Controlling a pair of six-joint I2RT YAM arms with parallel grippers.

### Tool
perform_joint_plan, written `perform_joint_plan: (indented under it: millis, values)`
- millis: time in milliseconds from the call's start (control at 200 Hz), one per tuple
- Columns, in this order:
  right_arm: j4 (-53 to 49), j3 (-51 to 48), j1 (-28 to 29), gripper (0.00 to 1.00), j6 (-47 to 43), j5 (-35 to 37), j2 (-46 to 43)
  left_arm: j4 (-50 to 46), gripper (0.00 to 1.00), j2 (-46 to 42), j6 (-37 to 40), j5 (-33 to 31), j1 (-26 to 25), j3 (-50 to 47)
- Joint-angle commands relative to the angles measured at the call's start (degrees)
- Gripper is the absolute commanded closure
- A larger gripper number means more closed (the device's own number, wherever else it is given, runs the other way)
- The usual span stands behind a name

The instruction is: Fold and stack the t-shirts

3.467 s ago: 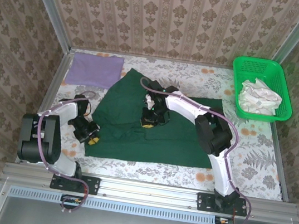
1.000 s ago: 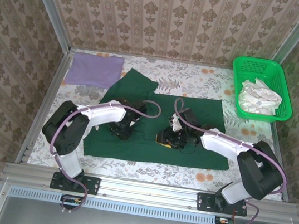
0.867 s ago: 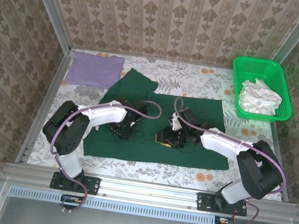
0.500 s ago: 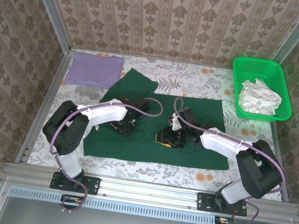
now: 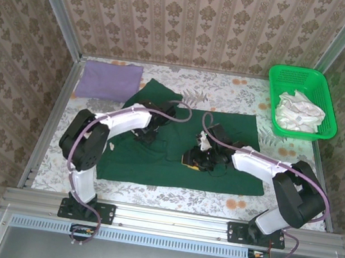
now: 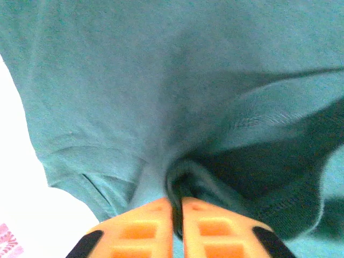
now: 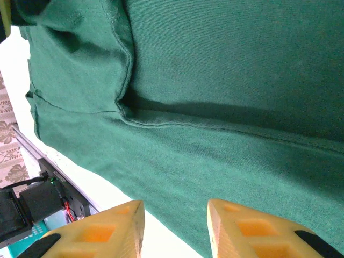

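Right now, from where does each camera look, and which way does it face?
Top external: above and behind the bases, facing down on the table; left arm and right arm show.
Left wrist: on the left wrist, facing down its left pincer, shut on the dark green t-shirt.
Right wrist: on the right wrist, facing past its open right pincer onto that shirt.
Shared: all three views show the dark green t-shirt.

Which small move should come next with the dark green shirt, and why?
Probably the right gripper should go down and close on the dark forest green cloth t-shirt: its jaws stand open over the cloth with nothing between them, while the left gripper pinches a raised fold.
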Motion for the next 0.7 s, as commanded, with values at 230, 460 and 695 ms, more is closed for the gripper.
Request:
perform_joint_plan:
  millis: [230,460,695]
  values:
    - [-4.53,2.79,-0.58,0.63,-0.79,2.41,-0.13,-9.98,0.64,5.88,-6.12,-5.21,7.02,9.91]
    - [-4.06,9.36,2.43,0.63,-0.58,3.26,4.27,-9.84,0.55,-1.18,-7.18,3.49,12.15,8.52]
    - [-8.34,25.07,6.10,0.58,-3.51,6.37,18.33,3.34,0.45,-11.34,-3.98,32.55,19.05,-4.41]
